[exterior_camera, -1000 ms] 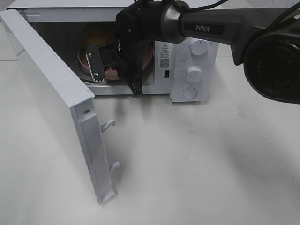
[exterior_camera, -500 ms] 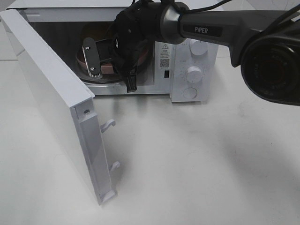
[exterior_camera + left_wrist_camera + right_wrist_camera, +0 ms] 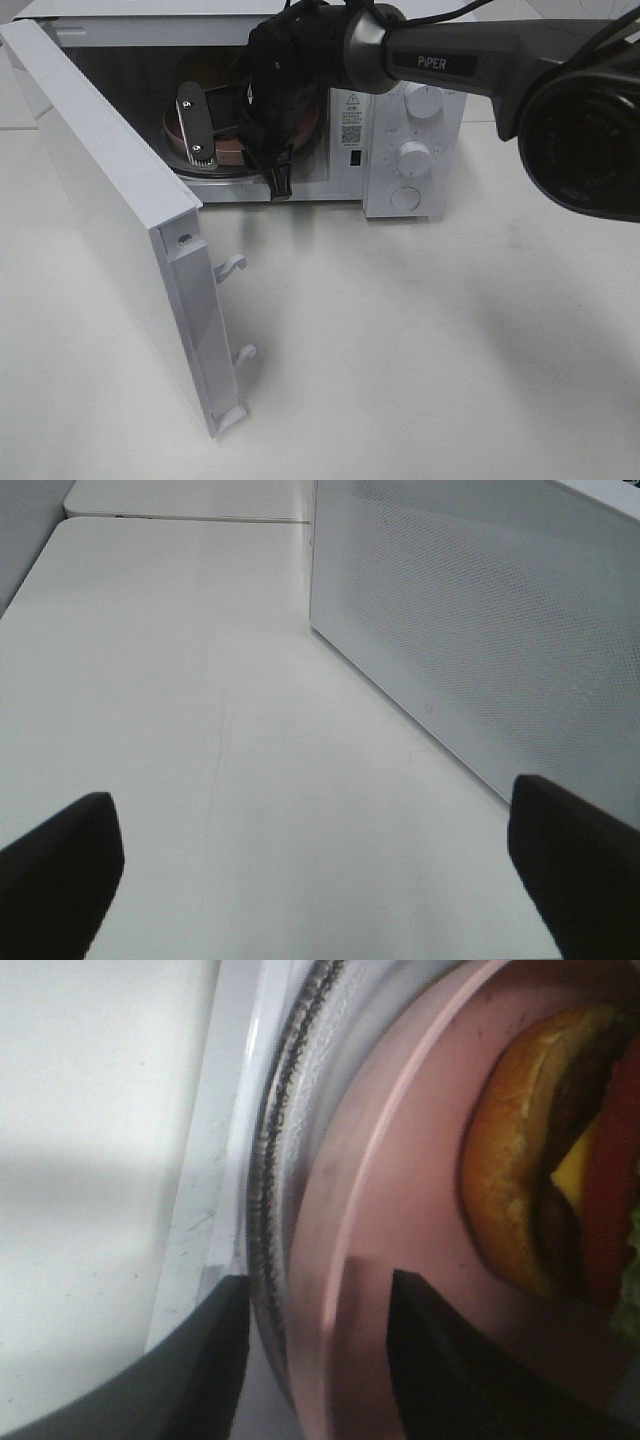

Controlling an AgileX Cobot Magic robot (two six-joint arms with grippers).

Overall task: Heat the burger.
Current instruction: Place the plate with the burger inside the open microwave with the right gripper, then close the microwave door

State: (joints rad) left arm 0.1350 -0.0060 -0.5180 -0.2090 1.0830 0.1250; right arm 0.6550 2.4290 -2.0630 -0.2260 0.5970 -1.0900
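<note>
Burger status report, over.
Left gripper open over table. Right gripper open astride pink plate rim, in doorway. Burger on plate inside microwave, door open.

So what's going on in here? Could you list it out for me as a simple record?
burger: on the pink plate, inside the microwave
pink plate: on the glass turntable
microwave door: swung open
right pincer: open, jaws either side of the plate rim
left pincer: open, empty, over the table beside the microwave

White tbl (image 3: pixel 450 330) — mwave (image 3: pixel 440 150) sits on it, door (image 3: pixel 100 190) open.
</note>
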